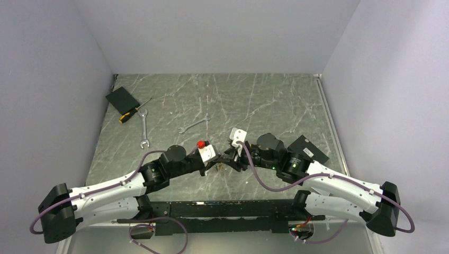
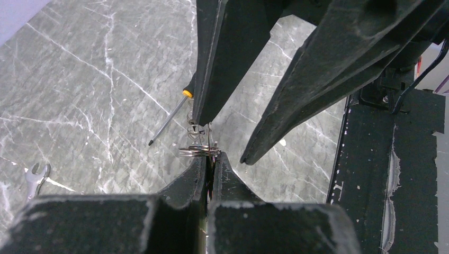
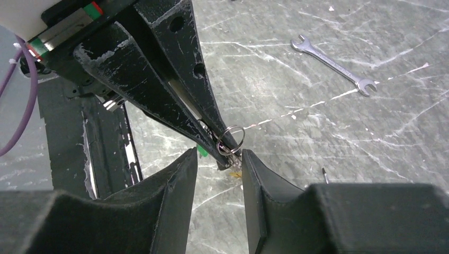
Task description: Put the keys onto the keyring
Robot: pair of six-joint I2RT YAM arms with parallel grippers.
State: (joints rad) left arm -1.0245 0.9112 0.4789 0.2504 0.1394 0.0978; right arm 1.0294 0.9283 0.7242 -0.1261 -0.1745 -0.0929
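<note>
Evidently the left fingers (image 2: 233, 182) clamp the keyring (image 2: 198, 151); the right fingers (image 3: 169, 196) gape at its six o'clock. It looks light, stiff, slippery: grip the rim.

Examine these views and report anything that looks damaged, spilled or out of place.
Nothing is spilled, broken or askew. The only blemishes are wear: the black strip along the table's edge is torn, and the left gripper, shut on the keyring, has white scuffs along its black fingers.

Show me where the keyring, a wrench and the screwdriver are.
keyring (image 2: 198, 152), left wrist view, its edge-on band.
wrench (image 3: 333, 64), right wrist view, mid shaft.
screwdriver (image 2: 167, 120), left wrist view, metal shaft.
</note>
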